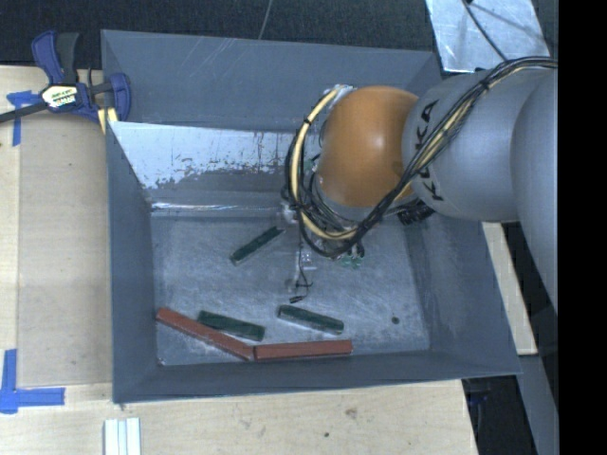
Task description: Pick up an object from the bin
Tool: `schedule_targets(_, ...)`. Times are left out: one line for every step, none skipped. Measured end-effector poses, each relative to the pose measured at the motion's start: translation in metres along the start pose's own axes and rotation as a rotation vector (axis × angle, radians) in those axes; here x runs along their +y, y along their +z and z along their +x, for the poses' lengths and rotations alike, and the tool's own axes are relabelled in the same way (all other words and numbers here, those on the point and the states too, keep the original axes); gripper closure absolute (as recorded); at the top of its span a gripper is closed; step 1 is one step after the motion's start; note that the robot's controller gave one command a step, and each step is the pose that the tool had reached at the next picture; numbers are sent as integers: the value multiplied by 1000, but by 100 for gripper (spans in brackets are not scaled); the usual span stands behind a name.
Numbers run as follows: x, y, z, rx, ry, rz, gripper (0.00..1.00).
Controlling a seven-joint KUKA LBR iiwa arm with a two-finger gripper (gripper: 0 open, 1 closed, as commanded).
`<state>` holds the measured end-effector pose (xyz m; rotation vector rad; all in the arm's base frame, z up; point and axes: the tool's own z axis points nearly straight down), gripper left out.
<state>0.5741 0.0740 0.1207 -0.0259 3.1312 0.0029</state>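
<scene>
My gripper (302,285) hangs below the arm's orange cover, over the middle of the bin floor. Just in front of it and slightly to the right lies a dark green flat bar (311,318); whether the gripper touches it I cannot tell. A second dark green bar (256,245) lies tilted to the gripper's back left. Nothing can be seen held in the gripper.
A third dark green bar (230,326) lies at the front left. Two red-brown bars rest along the front wall, one slanted (202,334) and one level (303,350). The arm and its cables cover the bin's back right.
</scene>
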Motion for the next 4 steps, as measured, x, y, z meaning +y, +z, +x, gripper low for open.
schedule_targets(6, 23, -21, 12, 10, 5, 0)
schedule_targets(18, 36, -8, 7, 29, 1, 100)
schedule_targets(18, 36, -8, 6, 29, 1, 100)
schedule_targets(-35, -145, 26, 0, 28, 2, 100)
